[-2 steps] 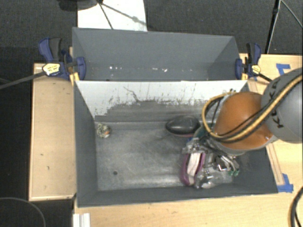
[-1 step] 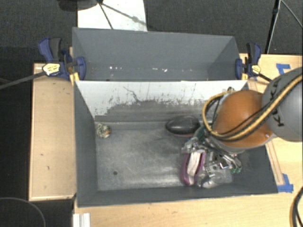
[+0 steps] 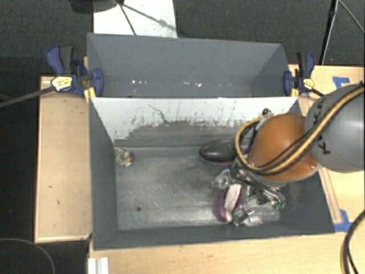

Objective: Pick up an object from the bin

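Grey bin [image 3: 165, 196]: dark oval [image 3: 217, 152], purple lump [image 3: 222, 208]

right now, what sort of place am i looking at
Most likely a robotics lab's grasping test station: a grey metal bin holds loose things like a dark oval object, and a KUKA arm has its gripper down inside it.

The light is moderate and comes from above. It falls strongly on the sloped back wall [image 3: 171, 110] of the bin [image 3: 102, 181], which looks almost white there, while the bin's floor is a duller grey. The orange cover [image 3: 279, 144] on the arm [image 3: 342, 136] carries a soft highlight on its top. Under the arm a dark shadow lies on the bin's floor. The ground [image 3: 34, 27] around the bin is very dark.
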`<state>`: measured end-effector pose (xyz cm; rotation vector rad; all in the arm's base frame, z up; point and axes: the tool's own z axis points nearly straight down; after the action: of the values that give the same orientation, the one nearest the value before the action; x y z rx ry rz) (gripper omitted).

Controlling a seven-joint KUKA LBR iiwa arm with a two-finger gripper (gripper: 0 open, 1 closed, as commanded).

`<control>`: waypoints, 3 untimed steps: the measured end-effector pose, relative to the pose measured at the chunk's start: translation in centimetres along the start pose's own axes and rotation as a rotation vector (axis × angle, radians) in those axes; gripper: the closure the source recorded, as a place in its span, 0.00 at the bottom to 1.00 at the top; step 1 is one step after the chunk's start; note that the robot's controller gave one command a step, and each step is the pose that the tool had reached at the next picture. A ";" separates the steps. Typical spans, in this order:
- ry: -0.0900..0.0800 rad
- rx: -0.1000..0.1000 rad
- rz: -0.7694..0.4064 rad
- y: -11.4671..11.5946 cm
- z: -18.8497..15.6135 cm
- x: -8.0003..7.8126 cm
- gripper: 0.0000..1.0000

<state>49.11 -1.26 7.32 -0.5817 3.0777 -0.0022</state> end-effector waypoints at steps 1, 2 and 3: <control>0.004 -0.002 0.007 0.0 -0.1 -0.1 0.00; -0.003 -0.002 0.010 0.0 -0.3 -0.4 1.00; 0.005 -0.002 0.020 0.0 -3.8 -0.5 1.00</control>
<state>49.54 -1.08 11.09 -0.5523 3.0884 0.0001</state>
